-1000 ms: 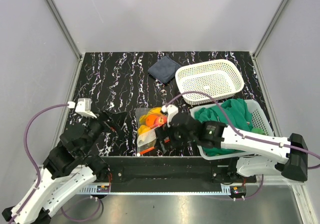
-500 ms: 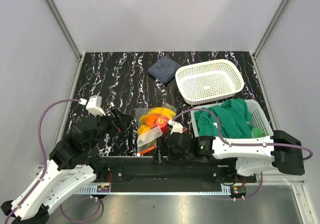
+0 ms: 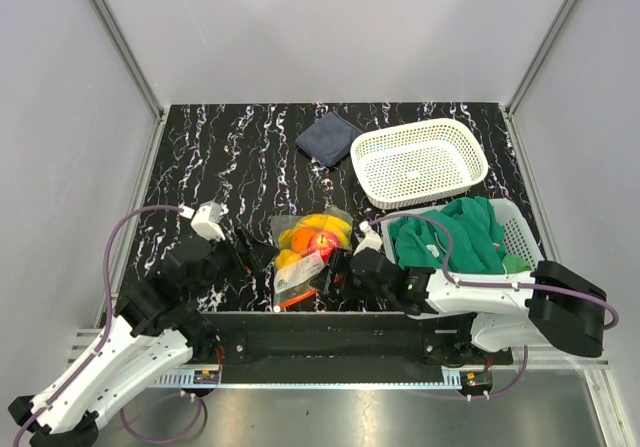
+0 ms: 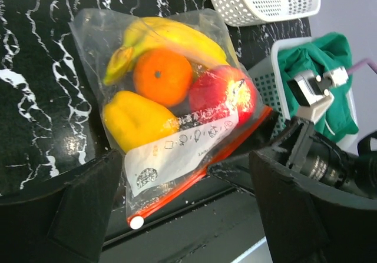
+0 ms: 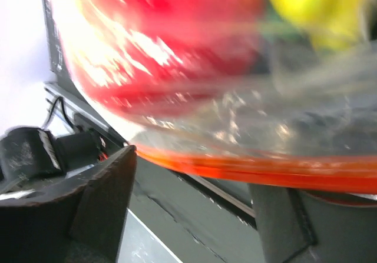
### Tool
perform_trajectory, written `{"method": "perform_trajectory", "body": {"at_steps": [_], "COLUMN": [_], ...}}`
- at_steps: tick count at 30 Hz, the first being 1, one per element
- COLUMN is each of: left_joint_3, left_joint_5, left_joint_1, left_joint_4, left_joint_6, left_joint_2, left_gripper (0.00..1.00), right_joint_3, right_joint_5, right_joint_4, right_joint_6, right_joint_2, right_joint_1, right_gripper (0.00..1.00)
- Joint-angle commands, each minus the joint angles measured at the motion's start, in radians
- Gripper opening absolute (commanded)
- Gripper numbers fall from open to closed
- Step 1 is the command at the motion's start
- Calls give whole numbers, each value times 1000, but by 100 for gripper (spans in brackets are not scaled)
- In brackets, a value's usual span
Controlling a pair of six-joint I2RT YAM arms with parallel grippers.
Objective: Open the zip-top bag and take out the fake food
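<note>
Black white-veined marble tabletop (image 3: 200, 157). Clear crinkly zip-top bag (image 4: 177, 151) nr front edge, red-orange zip strip (image 4: 200, 170) toward arm bases, looks sealed; glossy plastic fake food (image 4: 162, 75) (bananas, orange, apple, pepper) inside. Right gripper (image 5: 194, 198) fingers spread, straddling strip, prob. set for a pinch. Left gripper (image 4: 184, 157) spread, facing bag, not touching. White mesh basket (image 3: 520, 229) holds green cloth (image 3: 450, 237).

Lab test cell, plain grey walls (image 3: 300, 27), aluminium frame posts (image 3: 120, 42), black marbled tabletop (image 3: 220, 147), 2 bolted arms
</note>
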Motion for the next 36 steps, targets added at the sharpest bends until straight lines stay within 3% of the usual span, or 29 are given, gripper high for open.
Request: {"method": "perform_trajectory", "body": {"at_steps": [1,2,3,6,7,11,14,19,23,28,36], "left_joint_3": [-16,-18,-16,-4,8,13,65,147,224,283,376], "left_joint_5": [93,125,148,168,170,289,294,316,323,368,414], "left_joint_1": [-4,-4,-4,-4,-4,-4,-4,-4,-4,-5,-5], "left_joint_4": [87,110,121,153,164,302,298,268,242,236,95], "left_joint_6": [21,32,40,60,57,52,119,257,368,515,663], "left_joint_2": [-12,-9,-2,32,67,153,233,316,333,349,464], "left_gripper": [88,87,86,82,82,71,58,45,44,51,50], "right_joint_3": [76,82,93,125,131,171,219,343,420,495,564], "right_joint_5": [9,11,11,0,-4,-53,-137,-213,-285,-362,-409], "right_joint_4": [103,106,115,111,107,80,39,-96,-167,-202,-253], "right_joint_6": [-31,-28,-29,-43,-48,-81,-95,-129,-118,-103,-115], "right_joint_2": [53,59,67,95,96,108,104,72,90,112,116], "right_joint_1": [-25,-30,-32,-39,-44,-76,-107,-160,-211,-237,-283], "right_gripper": [77,72,59,39,26,0,0,0,0,0,0]}}
